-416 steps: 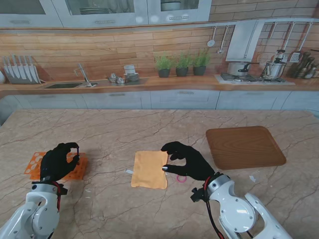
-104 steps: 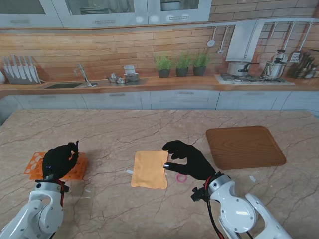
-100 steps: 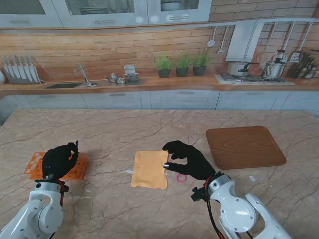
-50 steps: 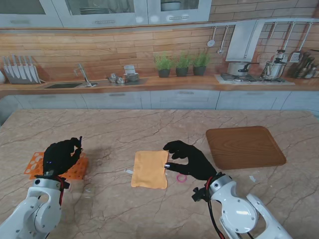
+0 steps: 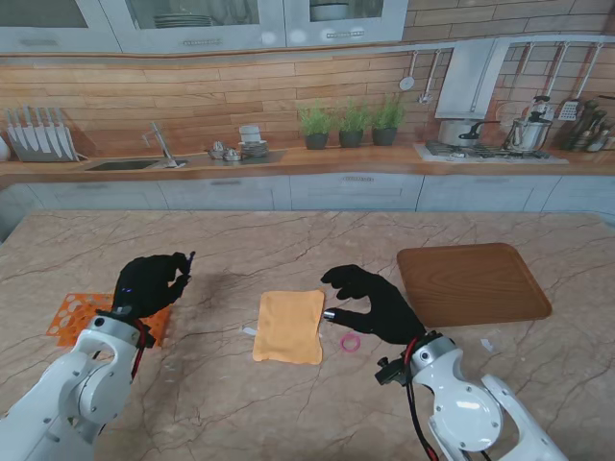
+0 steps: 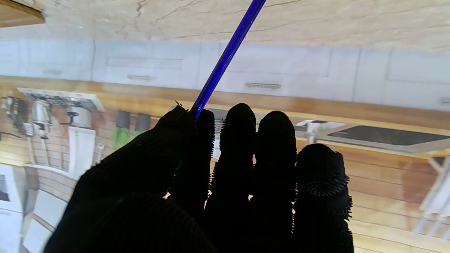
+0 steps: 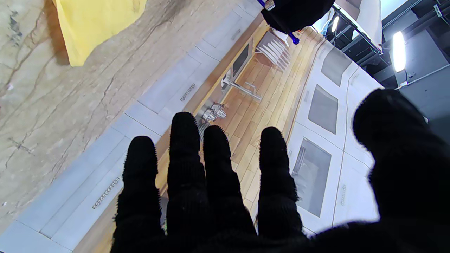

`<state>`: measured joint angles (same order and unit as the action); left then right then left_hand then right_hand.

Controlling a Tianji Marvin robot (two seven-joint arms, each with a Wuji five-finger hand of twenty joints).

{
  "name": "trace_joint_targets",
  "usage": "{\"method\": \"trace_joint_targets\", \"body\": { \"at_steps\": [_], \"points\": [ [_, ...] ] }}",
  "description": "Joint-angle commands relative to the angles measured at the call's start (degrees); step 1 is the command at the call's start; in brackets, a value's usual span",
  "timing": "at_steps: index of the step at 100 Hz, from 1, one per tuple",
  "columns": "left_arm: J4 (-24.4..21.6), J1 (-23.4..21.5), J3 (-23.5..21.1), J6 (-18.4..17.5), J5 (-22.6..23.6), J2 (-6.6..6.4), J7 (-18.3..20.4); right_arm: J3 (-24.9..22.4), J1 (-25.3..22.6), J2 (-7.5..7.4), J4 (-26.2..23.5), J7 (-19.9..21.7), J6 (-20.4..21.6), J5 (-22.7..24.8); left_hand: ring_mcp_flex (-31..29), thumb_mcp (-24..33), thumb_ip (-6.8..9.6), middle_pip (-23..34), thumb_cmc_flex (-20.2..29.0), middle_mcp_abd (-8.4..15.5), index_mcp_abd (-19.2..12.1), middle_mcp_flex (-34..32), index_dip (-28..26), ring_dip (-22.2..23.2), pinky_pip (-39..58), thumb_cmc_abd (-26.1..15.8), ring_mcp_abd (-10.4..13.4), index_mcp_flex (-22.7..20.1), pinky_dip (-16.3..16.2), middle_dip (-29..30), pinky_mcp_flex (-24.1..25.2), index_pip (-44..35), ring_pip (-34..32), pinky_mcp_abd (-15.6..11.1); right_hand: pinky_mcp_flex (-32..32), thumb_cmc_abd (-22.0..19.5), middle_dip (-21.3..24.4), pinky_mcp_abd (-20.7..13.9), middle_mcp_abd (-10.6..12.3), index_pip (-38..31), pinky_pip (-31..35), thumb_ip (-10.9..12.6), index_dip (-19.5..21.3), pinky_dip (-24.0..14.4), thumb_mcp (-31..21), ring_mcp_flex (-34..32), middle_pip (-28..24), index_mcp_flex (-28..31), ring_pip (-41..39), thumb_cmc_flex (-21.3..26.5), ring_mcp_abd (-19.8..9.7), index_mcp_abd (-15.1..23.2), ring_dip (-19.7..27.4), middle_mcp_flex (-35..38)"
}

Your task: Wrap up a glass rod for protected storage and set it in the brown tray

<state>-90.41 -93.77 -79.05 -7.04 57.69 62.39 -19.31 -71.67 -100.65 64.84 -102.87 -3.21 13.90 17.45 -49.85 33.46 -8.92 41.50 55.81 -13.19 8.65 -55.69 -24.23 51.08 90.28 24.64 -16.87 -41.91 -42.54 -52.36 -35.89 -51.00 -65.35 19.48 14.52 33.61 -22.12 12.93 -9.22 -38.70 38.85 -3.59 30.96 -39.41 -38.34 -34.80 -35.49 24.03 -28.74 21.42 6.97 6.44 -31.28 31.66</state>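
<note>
Glass rod (image 5: 188,261), thin and dark blue, sits pinched in the black-gloved left hand (image 5: 152,283), raised over the marble table (image 5: 240,240) just right of the orange perforated rack (image 5: 77,315). The black-gloved right hand (image 5: 370,303) hovers with fingers spread, holding nothing, beside the yellow square cloth (image 5: 289,326), a pink ring (image 5: 350,342) near it; the brown wooden tray (image 5: 471,283) lies farther right.

Left wrist view: thumb and forefinger clamp the rod (image 6: 228,56).

Right wrist view: fingers (image 7: 182,168) apart, cloth (image 7: 95,24) on the table.

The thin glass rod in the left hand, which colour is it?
Deep blue; the glass rod shows best in the left wrist view, pinched by the left hand.
</note>
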Motion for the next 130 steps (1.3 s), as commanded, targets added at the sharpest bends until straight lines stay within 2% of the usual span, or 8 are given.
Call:
{"method": "trace_joint_targets", "body": {
  "at_steps": [1,11,13,17,20,47,76,130],
  "points": [
    [-0.38,1.35,1.17,-0.53,0.42,0.18,0.74,-0.16,-0.26,0.34,-0.57,-0.55,0.47,-0.14,0.72,1.76,-0.23,1.10,2.84,-1.10,-1.03,0.55,-1.35,0.13,2.43,-1.74,-0.51,-0.29,0.51,-0.45,0.45,-2.18,-0.16,0.49,-0.62,-1.19,-0.55,-0.10,0.64,0.21,1.37,1.31,0.50,-1.63,-0.35,-0.28,-0.23,0.55,-0.39,-2.77,-0.79,1.55,-0.49,0.95],
    [0.27,3.30,3.45,-0.38,-0.07,0.05,2.56,-0.59,-0.25,0.43,-0.48,-0.85,0.95,-0.43,0.88,1.68,-0.21,1.06,2.87,-0.77,-1.11,0.55,-1.48,0.13,2.26,-1.70,-0.44,-0.32,0.51,-0.60,0.69,-2.19,0.00,0.44,-0.62,-1.23,-0.56,-0.07,0.65,0.25,1.37,1.30,0.50,-1.64,-0.35,-0.24,-0.22,0.50,-0.37,-2.77,-0.84,1.56,-0.49,0.89],
    [0.37,3.65,3.85,-0.36,-0.24,0.03,3.00,-0.71,-0.28,0.43,-0.46,-0.89,1.01,-0.40,0.89,1.69,-0.19,0.88,2.94,-2.19,-1.12,0.77,-1.51,0.14,2.22,-1.62,-0.48,-0.32,0.50,-0.54,0.74,-2.17,0.02,0.44,-0.59,-1.23,-0.57,-0.09,0.66,0.24,1.38,1.31,0.50,-1.64,-0.36,-0.25,-0.23,0.52,-0.38,-2.76,-0.86,1.54,-0.49,0.91],
    [0.55,4.35,4.70,-0.32,-0.56,-0.04,4.00,-0.95,-0.39,0.46,-0.42,-1.02,1.06,-0.31,0.90,1.65,-0.18,1.05,2.90,-0.90,-1.12,0.61,-1.55,0.17,2.18,-1.69,-0.50,-0.32,0.47,-0.71,0.76,-2.14,0.07,0.44,-0.59,-1.22,-0.57,-0.11,0.62,0.25,1.39,1.31,0.50,-1.65,-0.37,-0.23,-0.23,0.51,-0.36,-2.75,-0.88,1.57,-0.49,0.90],
    [0.62,4.85,5.32,-0.31,-0.78,-0.11,4.95,-1.10,-0.48,0.49,-0.39,-1.16,1.04,-0.30,0.90,1.66,-0.16,0.94,2.92,-1.68,-1.14,0.70,-1.58,0.19,2.16,-1.65,-0.51,-0.36,0.45,-0.68,0.79,-2.15,0.08,0.46,-0.58,-1.22,-0.58,-0.08,0.54,0.25,1.39,1.32,0.51,-1.65,-0.39,-0.30,-0.25,0.52,-0.39,-2.72,-0.86,1.61,-0.50,0.96],
    [2.89,10.15,11.39,-1.15,-2.46,-0.77,11.75,-2.38,-1.42,0.67,-0.52,-2.13,1.41,-0.05,0.39,2.17,-0.12,1.27,2.06,-0.72,-1.54,0.21,-1.70,0.51,2.72,-1.24,0.03,-0.57,0.05,-0.99,0.18,-2.22,-0.29,0.10,-0.58,-1.22,-0.60,-0.03,0.63,0.27,1.41,1.30,0.54,-1.67,-0.37,-0.24,-0.23,0.53,-0.39,-2.76,-0.83,1.60,-0.51,0.92],
    [7.35,16.27,19.20,-0.90,-6.09,-0.79,15.98,-3.03,-1.84,0.95,-0.49,-3.56,1.42,0.57,-1.17,7.49,-0.56,2.26,-1.22,-0.67,-1.72,-1.13,-0.46,0.57,3.92,1.40,0.19,-1.86,0.20,-0.78,-1.41,-3.02,-1.16,0.05,-0.56,-1.26,-0.61,-0.08,0.61,0.23,1.42,1.32,0.58,-1.66,-0.40,-0.29,-0.28,0.54,-0.43,-2.79,-0.81,1.54,-0.53,1.01],
    [13.65,25.60,31.29,-1.33,-8.99,-0.67,20.08,-3.05,-0.72,1.13,0.63,-3.83,-0.24,0.27,-1.96,8.47,-0.66,3.12,-2.22,-0.41,-2.09,-1.27,-0.66,0.46,5.06,1.73,1.00,-1.57,0.99,-0.81,-2.91,-3.91,-1.90,-0.79,-0.62,-1.43,-0.63,-0.03,0.56,0.18,1.48,1.34,0.61,-1.65,-0.48,-0.23,-0.39,0.55,-0.55,-2.87,-0.75,1.57,-0.57,1.01]
  ]
}}
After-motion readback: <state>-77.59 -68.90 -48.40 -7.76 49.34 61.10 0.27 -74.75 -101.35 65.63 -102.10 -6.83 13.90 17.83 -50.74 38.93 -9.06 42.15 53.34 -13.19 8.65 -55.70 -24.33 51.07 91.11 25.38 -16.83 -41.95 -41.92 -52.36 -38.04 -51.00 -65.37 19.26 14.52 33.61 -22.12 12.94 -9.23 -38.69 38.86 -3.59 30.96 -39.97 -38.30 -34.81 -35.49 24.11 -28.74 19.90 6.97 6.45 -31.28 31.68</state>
